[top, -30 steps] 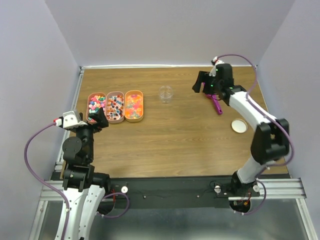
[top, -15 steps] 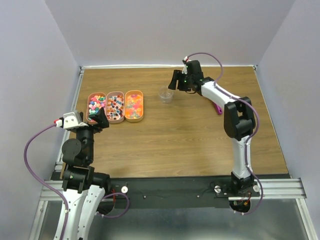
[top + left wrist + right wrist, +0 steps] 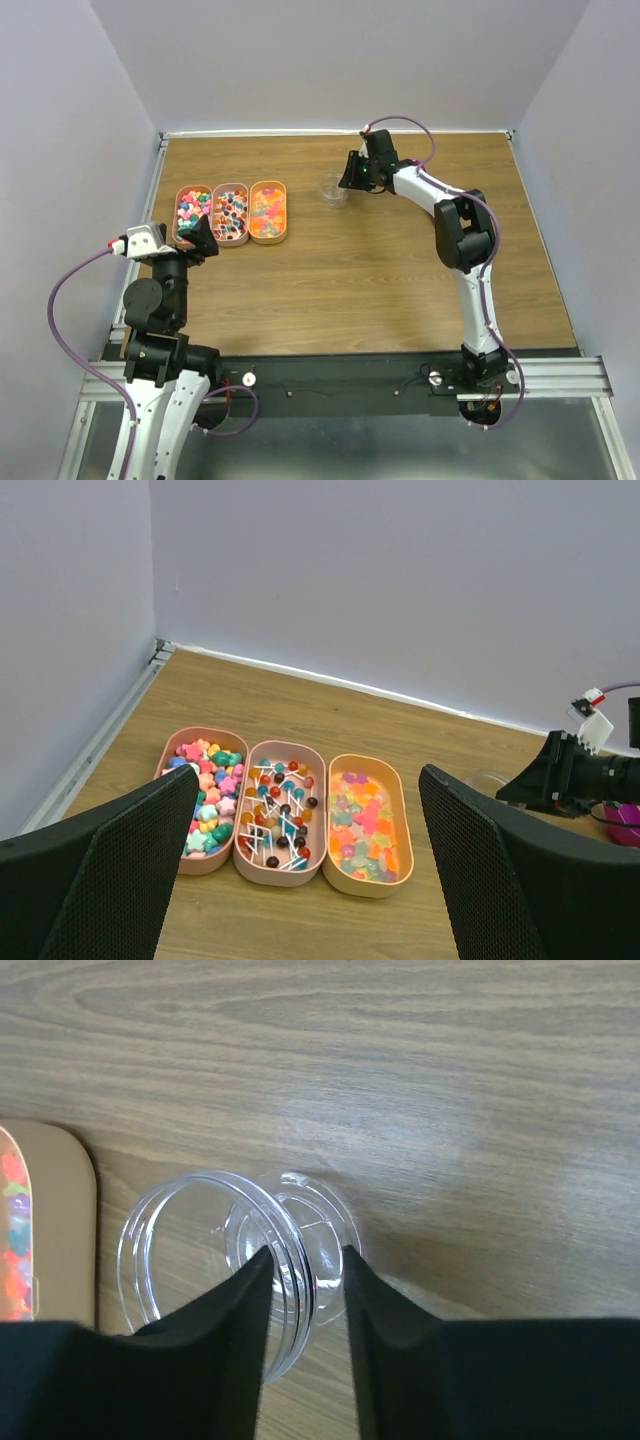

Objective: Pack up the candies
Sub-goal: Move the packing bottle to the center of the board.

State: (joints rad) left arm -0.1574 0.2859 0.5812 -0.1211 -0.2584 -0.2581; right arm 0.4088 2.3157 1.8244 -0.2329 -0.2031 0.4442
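- Candies (image 3: 283, 810): in three trays (image 3: 366, 887) set side by side on the counter's (image 3: 380, 270) left part.
- Left pincer (image 3: 308, 780): fingers wide apart, holding nothing, just short of the trays.
- Right pincer (image 3: 305, 1255): fingers narrowly apart astride the clear cup's (image 3: 190, 1250) wall; clamped or not, cannot tell.

2 white-and-black arms (image 3: 420, 186) trail purple cables (image 3: 58, 290); left claw (image 3: 307, 775) has black mesh-textured fingers (image 3: 130, 870).

clear cup (image 3: 180, 1250): near side hidden by right gripper (image 3: 303, 1257) | peach tray (image 3: 45, 1220): cut off left
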